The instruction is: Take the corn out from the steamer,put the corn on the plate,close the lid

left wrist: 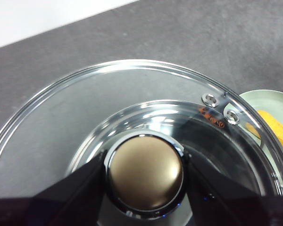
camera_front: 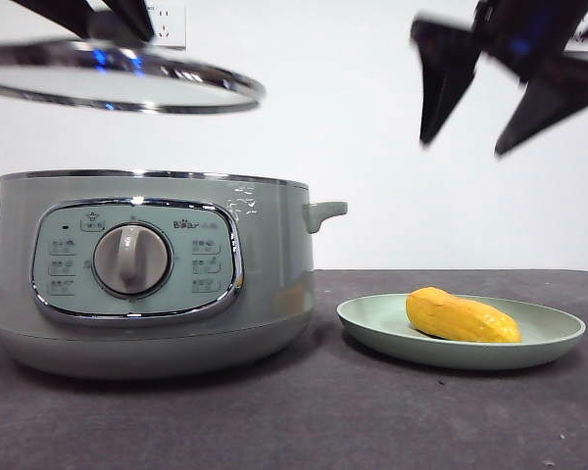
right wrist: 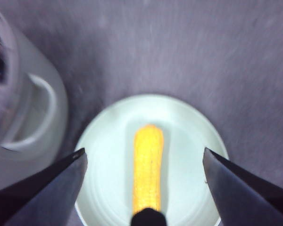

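Gripping the lid (camera_front: 118, 83) above the steamer (camera_front: 147, 274), left gripper (left wrist: 145, 172); right gripper (camera_front: 490, 98) spread.

Glass lid (camera_front: 118, 83) w/ shiny chrome rim & glossy knob (left wrist: 145, 175), steamer (camera_front: 265, 284) smooth satin plastic w/ chrome-trimmed panel (camera_front: 137, 260), plate (camera_front: 549, 338) matt, corn (camera_front: 461, 317) smooth-looking, table (camera_front: 323, 421) dark, matt, faintly grainy.

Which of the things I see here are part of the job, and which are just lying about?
Part of the job:
- corn, lying on the plate
- steamer, standing open
- lid, held above the steamer by the left end effector, shut on the knob
- right end effector, open, above the plate

Just there:
- wall socket
- table
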Robot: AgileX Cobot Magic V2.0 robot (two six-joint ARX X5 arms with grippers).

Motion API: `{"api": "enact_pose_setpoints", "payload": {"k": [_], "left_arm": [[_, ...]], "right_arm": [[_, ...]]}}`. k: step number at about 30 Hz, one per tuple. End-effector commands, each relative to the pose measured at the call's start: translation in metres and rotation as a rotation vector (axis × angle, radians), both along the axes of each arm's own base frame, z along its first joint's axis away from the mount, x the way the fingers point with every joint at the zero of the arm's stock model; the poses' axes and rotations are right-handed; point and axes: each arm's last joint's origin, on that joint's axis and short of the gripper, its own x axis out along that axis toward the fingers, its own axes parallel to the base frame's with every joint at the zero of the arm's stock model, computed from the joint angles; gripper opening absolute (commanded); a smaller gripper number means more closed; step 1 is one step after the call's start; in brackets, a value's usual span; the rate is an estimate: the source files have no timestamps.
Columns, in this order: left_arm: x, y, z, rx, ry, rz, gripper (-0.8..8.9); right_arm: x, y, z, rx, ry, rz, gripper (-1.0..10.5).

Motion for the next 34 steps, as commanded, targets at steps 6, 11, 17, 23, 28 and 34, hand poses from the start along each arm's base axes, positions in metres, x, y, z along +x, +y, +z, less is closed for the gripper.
{"api": "enact_pose_setpoints", "payload": {"k": [6, 11, 17, 23, 28, 34], "left_arm": [[0.024, -0.016, -0.011, -0.051, 0.013, -0.009, -0.09], [0.026, -0.023, -0.015, -0.055, 0.023, -0.027, -0.09], [0.024, -0.03, -0.025, -0.072, 0.037, -0.036, -0.09], [0.023, -0.03, -0.042, -0.061, 0.065, -0.032, -0.09], [0.022, -0.03, -0.05, -0.057, 0.074, -0.03, -0.09], [0.02, -0.029, -0.064, -0.041, 0.115, -0.016, -0.09]], "right_arm": [[-0.031, -0.015, 0.033, 0.061, -0.108, -0.012, 4.1], [-0.042, -0.02, 0.041, 0.071, -0.132, -0.013, 4.1], [-0.044, -0.021, 0.041, 0.068, -0.127, -0.014, 4.1], [-0.044, -0.021, 0.04, 0.064, -0.119, -0.014, 4.1], [-0.044, -0.021, 0.04, 0.064, -0.119, -0.014, 4.1], [-0.044, -0.021, 0.04, 0.064, -0.119, -0.013, 4.1]]}}
